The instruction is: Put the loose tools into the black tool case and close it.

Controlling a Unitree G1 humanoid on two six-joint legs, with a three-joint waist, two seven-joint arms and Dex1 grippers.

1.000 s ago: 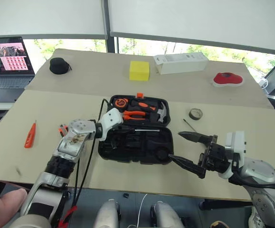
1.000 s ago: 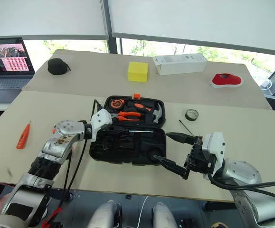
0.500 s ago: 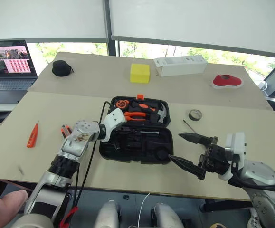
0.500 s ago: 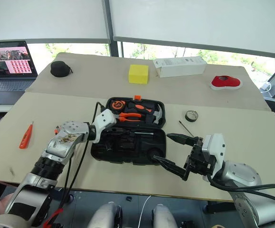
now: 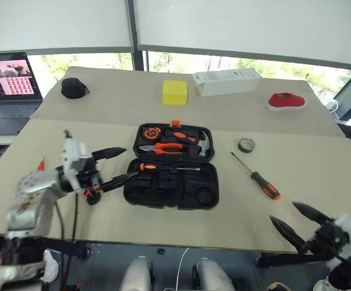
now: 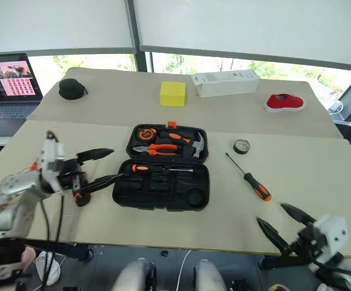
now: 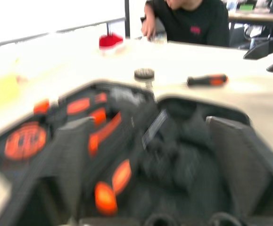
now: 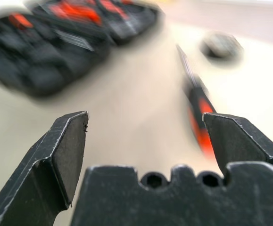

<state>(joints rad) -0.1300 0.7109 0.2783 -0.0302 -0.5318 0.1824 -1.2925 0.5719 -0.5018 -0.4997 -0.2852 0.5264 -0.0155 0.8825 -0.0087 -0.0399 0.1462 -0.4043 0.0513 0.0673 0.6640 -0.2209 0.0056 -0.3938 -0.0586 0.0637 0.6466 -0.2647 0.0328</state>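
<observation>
Lying in the black tool case, a screwdriver beside wide-spread left hand

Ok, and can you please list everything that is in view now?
table: one, beige, under everything
case: one, black, open, table centre
pliers, hammer, tape measure: one each, orange-black, case's far half
cased screwdriver: one, orange-black, case's near half
loose screwdriver: one, orange-black, right of case
tape roll: one, dark, right of case
small tool: one, orange-black, by left gripper, kind unclear
block: one, yellow, far side
box: one, white, far side
red object: one, far right
pouch: one, black, far left
laptop: one, open, far left
person: one, black shirt, beyond table
left gripper: open, left of case
right gripper: open, near right edge
</observation>
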